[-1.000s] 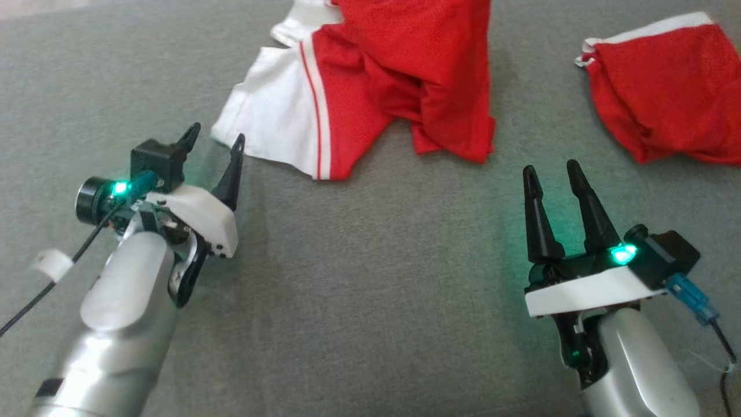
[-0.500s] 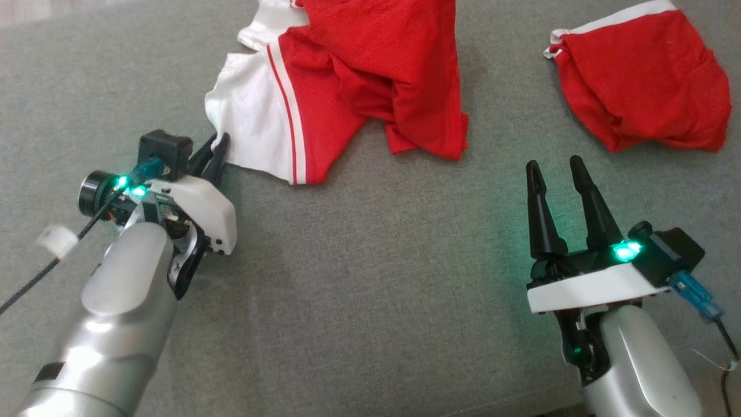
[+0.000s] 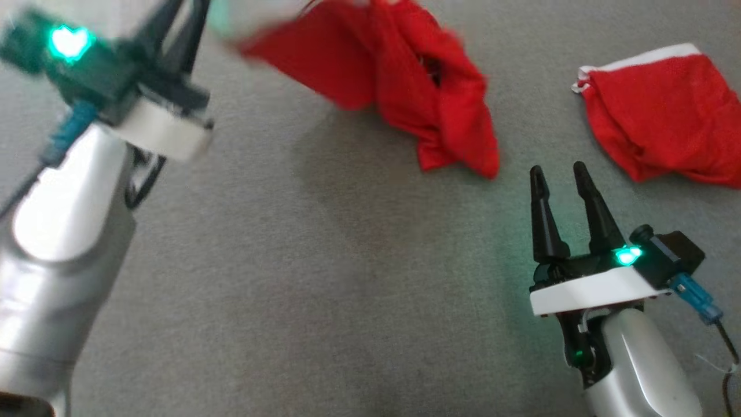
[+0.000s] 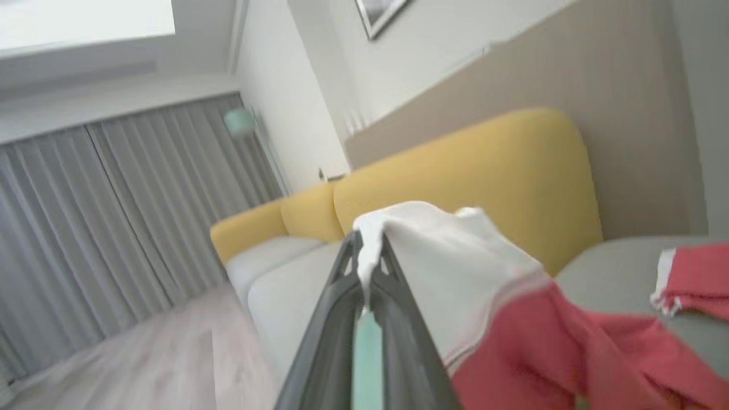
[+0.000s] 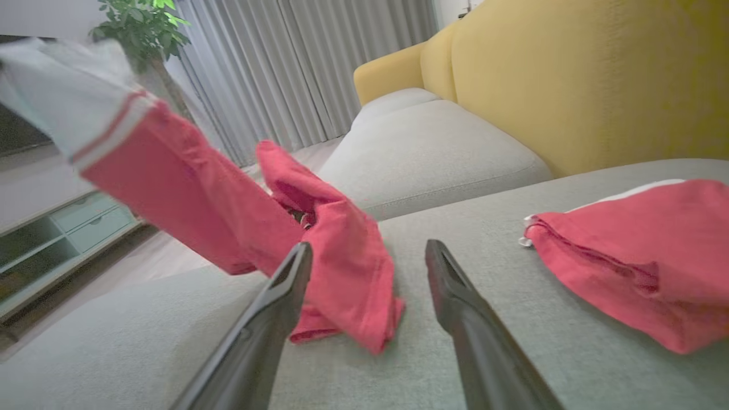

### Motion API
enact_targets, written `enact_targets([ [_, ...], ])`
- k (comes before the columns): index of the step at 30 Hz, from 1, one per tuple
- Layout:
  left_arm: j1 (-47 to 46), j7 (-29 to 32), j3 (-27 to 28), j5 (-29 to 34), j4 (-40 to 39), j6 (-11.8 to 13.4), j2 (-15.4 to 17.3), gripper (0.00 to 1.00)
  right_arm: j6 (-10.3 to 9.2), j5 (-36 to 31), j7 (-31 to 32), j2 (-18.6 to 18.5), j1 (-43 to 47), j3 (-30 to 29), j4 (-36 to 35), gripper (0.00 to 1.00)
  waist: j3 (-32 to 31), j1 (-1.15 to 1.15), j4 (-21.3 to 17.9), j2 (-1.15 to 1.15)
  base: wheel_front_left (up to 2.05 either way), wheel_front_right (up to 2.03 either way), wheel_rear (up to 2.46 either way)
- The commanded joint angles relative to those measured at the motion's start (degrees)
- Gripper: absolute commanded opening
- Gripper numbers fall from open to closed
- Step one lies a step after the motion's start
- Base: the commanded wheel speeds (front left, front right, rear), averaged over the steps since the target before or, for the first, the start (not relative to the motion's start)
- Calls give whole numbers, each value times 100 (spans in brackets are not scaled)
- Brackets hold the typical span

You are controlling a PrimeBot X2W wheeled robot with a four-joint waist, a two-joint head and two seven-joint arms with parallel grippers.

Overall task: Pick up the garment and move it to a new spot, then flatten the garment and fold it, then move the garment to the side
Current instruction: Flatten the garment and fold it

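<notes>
Garment (image 3: 428, 98) hung by its white hem (image 4: 444, 239) from the clenched left claw (image 3: 173, 29) — red tail (image 3: 463, 156) on the grey cushion (image 3: 301, 260). Right claw (image 3: 558, 174) gaped empty. Pick-up step; next calls for a carry to a fresh spot.

Head overhead, right wrist low toward garment (image 3: 428, 98), left wrist raised

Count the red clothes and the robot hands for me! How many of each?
Red clothes: 2 (lifted garment, lying garment)
Robot hands: 2 (left hand, right hand)
Total: 4
</notes>
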Motion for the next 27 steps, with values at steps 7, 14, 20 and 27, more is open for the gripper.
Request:
enact_targets([
  [7, -432, -68, -348, 351, -2393, -81, 939, 0, -4, -65, -37, -9, -5, 104, -159, 100, -106, 0, 428, 0, 0, 0, 0],
  [14, -203, -69, -2856, 998, -3445, -84, 2358, 0, -4, -77, -37, -9, 17, 126, -75, 100, -171, 0, 711, 0, 0, 0, 0],
  [20, -72, -69, -4213, 1101, -3158, -85, 3041, 0, -4, -71, -37, -9, 24, 159, -9, 100, -317, 0, 821, 0, 0, 0, 0],
  [27, 1067, -69, -4300, 747, -2500, -85, 3311, 0, -4, -64, -37, -9, 75, 240, 75, 100, -559, 0, 787, 0, 0, 0, 0],
])
